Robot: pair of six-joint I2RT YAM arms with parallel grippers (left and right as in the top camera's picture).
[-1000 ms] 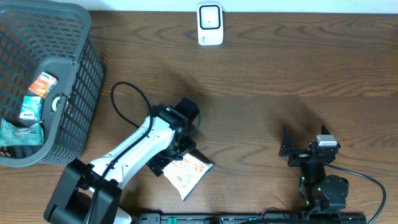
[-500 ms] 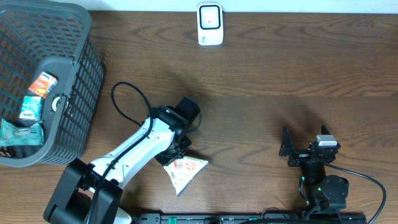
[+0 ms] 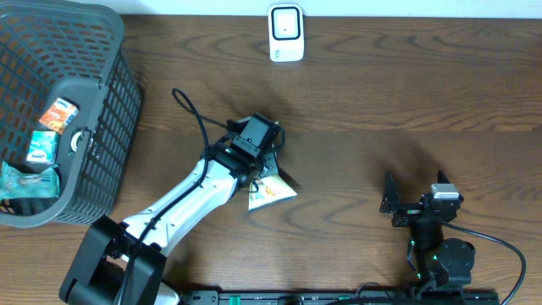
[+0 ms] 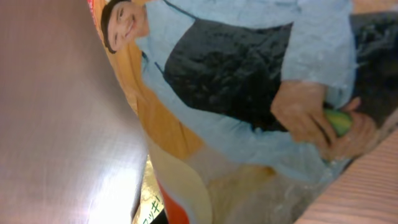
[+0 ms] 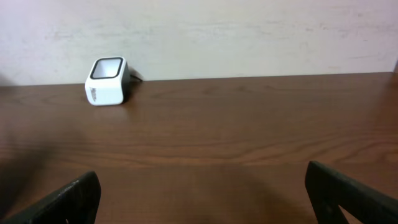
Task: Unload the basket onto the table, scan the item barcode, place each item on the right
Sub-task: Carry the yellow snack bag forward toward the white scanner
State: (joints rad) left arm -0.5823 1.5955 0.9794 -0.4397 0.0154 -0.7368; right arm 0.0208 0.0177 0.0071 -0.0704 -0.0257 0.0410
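light: even, soft | shadows: faint on table (image 3: pixel 381 102) | left wrist: snack packet (image 4: pixel 249 93) blurred, glare lower-left

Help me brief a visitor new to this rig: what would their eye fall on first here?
The white left arm stretches across mid-table, jaws shut on a bright snack packet whose printed figure fills the left wrist view. A dark mesh basket with more items sits far left, and a small white scanner stands at the far edge.

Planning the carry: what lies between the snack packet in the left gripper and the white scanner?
Overhead, beyond the left gripper holding the snack packet, only bare wooden table reaches the white scanner.
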